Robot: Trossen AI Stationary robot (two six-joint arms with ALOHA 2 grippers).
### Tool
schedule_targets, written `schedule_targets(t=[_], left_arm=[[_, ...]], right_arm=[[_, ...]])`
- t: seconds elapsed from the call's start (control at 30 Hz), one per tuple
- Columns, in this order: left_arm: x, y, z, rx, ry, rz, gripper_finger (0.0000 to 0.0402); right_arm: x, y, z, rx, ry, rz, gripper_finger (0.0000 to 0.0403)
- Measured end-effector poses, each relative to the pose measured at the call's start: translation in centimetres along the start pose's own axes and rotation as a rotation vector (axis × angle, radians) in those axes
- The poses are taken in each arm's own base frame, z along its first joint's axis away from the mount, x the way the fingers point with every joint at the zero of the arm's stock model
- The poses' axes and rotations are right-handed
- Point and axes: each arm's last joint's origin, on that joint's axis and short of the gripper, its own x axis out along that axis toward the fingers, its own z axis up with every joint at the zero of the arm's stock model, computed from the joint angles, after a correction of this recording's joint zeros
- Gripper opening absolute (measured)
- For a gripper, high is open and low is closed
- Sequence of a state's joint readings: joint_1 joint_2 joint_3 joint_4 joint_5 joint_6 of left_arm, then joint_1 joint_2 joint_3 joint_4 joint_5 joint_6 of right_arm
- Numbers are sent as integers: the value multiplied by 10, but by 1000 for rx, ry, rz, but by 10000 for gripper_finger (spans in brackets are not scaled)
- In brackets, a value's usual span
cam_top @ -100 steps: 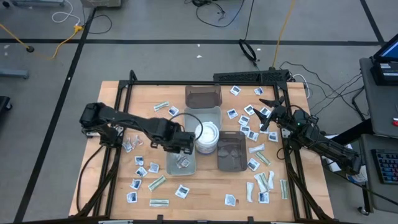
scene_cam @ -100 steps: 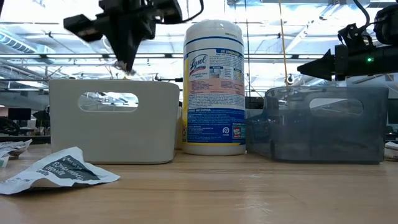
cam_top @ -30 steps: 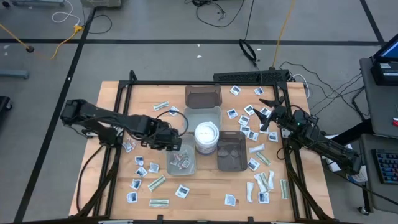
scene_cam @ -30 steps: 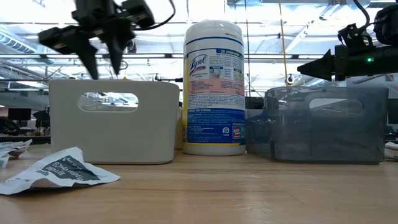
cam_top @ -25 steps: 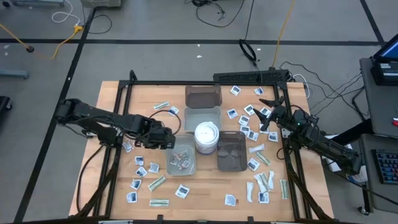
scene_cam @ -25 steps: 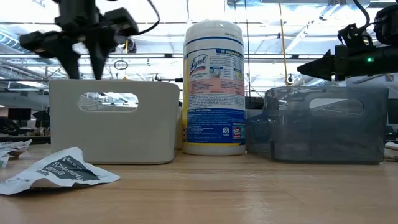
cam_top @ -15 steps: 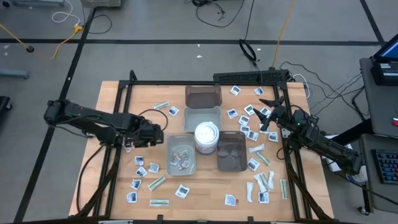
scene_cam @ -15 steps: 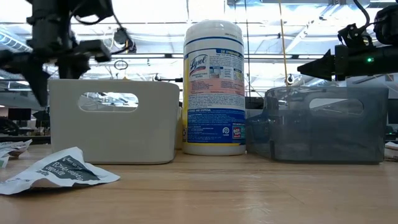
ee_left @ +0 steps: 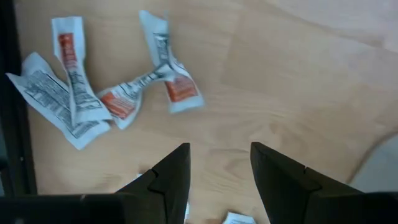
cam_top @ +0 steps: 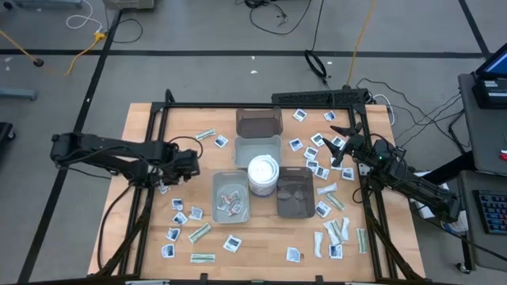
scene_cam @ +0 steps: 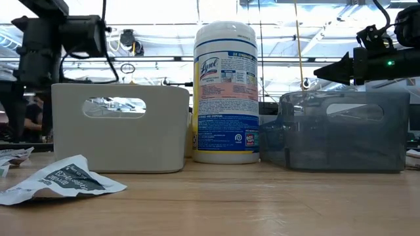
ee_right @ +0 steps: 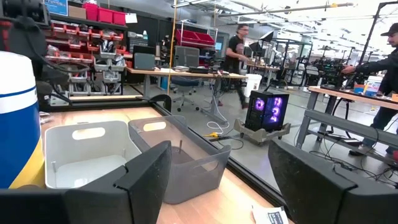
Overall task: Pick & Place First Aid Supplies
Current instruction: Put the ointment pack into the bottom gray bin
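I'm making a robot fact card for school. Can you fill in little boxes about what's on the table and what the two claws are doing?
left gripper: open, empty, above packets with orange print
right gripper: open, empty, waiting near table's right edge
grey tray: few packets inside
white tub: upright, between trays
dark tray: right of tub
loose packets: scattered over table

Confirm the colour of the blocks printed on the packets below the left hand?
Orange-red blocks on white packets with dark print, clearest in the left wrist view.
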State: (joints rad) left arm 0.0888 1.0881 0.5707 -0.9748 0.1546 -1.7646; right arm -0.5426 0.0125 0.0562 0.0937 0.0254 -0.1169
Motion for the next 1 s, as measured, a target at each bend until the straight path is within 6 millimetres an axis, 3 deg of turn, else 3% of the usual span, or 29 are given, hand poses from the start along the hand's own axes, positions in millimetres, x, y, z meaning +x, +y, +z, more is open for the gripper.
schedule_targets(t=[0.4,0.77,1.0], left_arm=[[20,-7,21,-84,-96,120,170],[24,-8,16,-72,-41,147,169],[24,-11,15,-33,-40,120,109]], right_arm=[[0,0,0,0,0,0,263],[0,0,0,0,0,0,263],[0,0,0,0,0,0,263]])
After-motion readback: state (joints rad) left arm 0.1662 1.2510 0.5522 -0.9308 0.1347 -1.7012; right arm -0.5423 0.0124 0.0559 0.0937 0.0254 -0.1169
